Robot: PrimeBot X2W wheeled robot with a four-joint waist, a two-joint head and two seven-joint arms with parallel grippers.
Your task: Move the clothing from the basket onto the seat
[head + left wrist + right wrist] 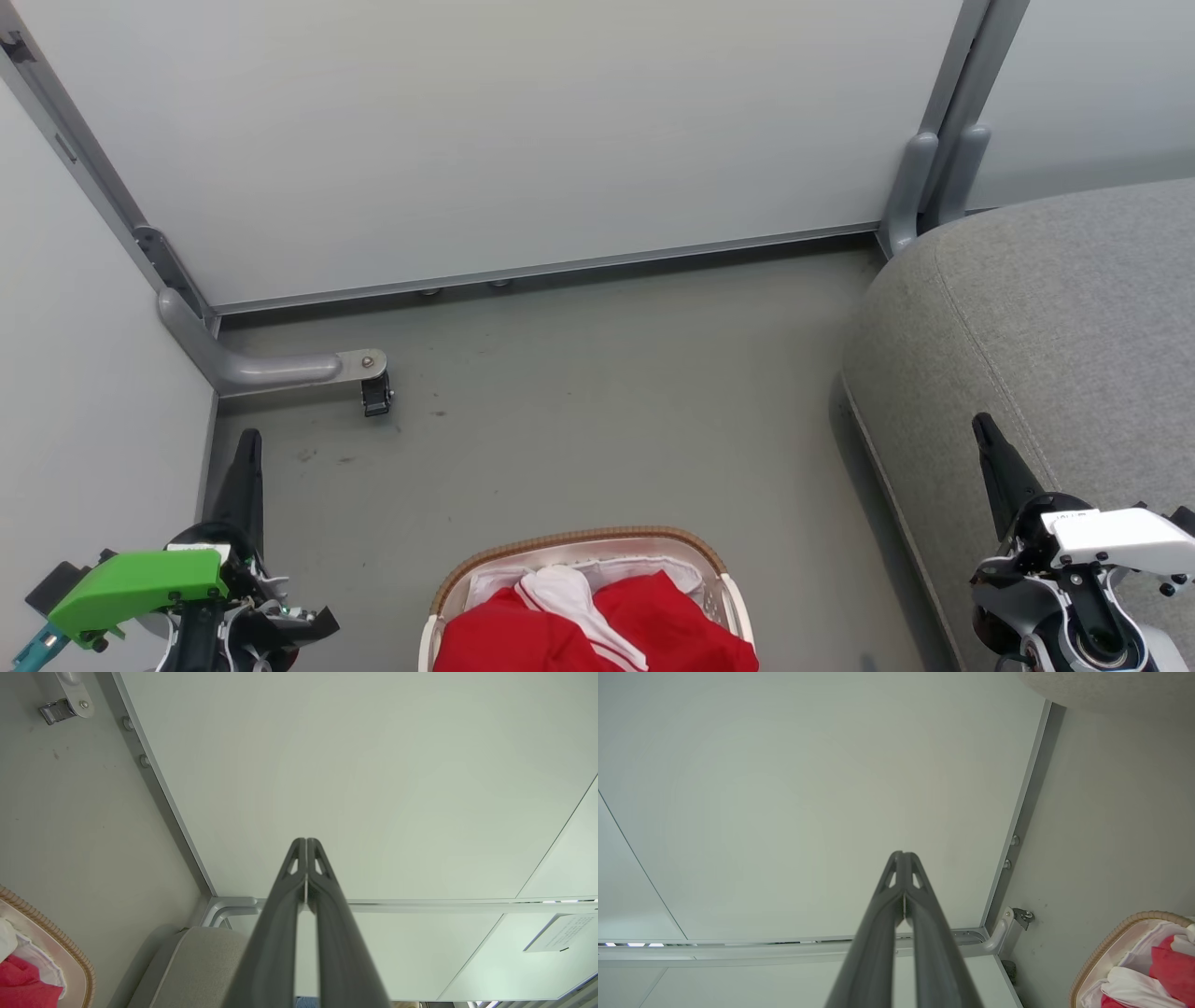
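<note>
red clothing (509,639) in basket (583,539), apart from seat (1055,355) edge

clothing (653,616) in basket (579,541) | seat (1046,327) right of basket | basket on floor (607,401)

Staged home corner inside a lab: pale partition panels (523,140) on grey metal legs (271,371) fence in a grey sofa (1055,336) and laundry basket (579,537) on bare floor (607,392).
</note>
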